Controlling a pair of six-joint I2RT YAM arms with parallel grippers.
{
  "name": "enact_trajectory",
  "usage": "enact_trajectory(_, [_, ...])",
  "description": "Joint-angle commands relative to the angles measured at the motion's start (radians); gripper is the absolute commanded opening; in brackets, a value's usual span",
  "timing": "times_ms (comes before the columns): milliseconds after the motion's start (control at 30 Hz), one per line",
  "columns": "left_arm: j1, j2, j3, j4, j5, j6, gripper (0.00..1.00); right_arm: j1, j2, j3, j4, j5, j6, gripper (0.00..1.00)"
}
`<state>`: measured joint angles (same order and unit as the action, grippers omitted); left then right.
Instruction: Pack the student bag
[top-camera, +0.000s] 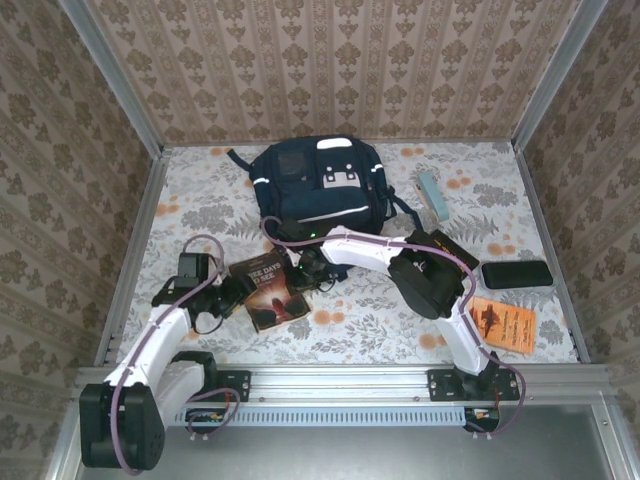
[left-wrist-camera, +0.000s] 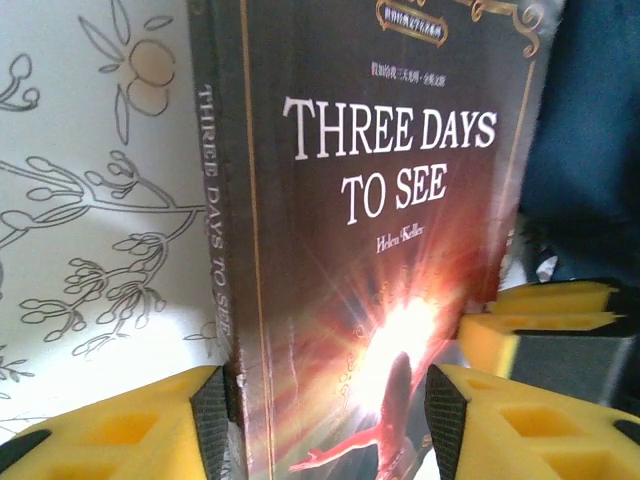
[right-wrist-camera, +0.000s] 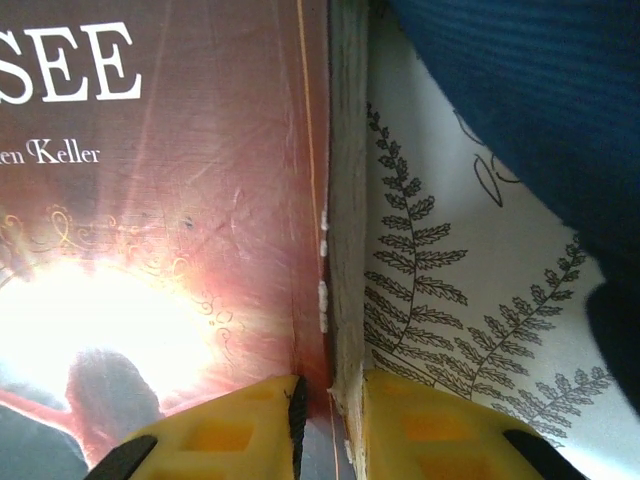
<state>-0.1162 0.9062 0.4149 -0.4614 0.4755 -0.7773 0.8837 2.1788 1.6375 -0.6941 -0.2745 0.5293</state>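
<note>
Nearest, the left gripper (left-wrist-camera: 330, 415) straddles the book's (top-camera: 275, 290) near-left corner, one pad against the spine and the other over the cover; whether it clamps I cannot tell. At the book's right edge, the right gripper (right-wrist-camera: 328, 395) has its fingers nearly together, pinching the cover and pages. Beyond both, the bag (top-camera: 320, 185) lies on the table (top-camera: 200, 210), far middle, by the back wall.
</note>
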Motion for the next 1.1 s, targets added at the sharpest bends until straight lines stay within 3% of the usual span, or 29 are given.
enact_trajectory(0, [-0.011, -0.007, 0.025, 0.109, 0.161, -0.071, 0.53, 0.01, 0.043, -0.051, 0.035, -0.035, 0.008, 0.23])
enact_trajectory(167, [-0.014, 0.027, -0.009, 0.213, 0.23, -0.181, 0.49, 0.007, 0.041, -0.065, 0.069, -0.073, 0.017, 0.22])
enact_trajectory(333, [-0.012, 0.027, 0.005, 0.175, 0.189, -0.19, 0.43, 0.005, 0.042, -0.072, 0.082, -0.083, 0.023, 0.23])
enact_trajectory(600, [-0.013, 0.016, 0.081, -0.019, 0.014, -0.086, 0.11, -0.004, -0.06, -0.094, 0.105, -0.055, 0.032, 0.28])
enact_trajectory(800, [-0.011, -0.013, 0.22, -0.239, -0.114, 0.018, 0.06, -0.038, -0.291, -0.233, 0.261, -0.032, 0.084, 0.49])
enact_trajectory(1067, [-0.046, -0.02, 0.395, -0.21, -0.056, -0.008, 0.05, -0.121, -0.588, -0.485, 0.441, 0.035, 0.214, 0.79])
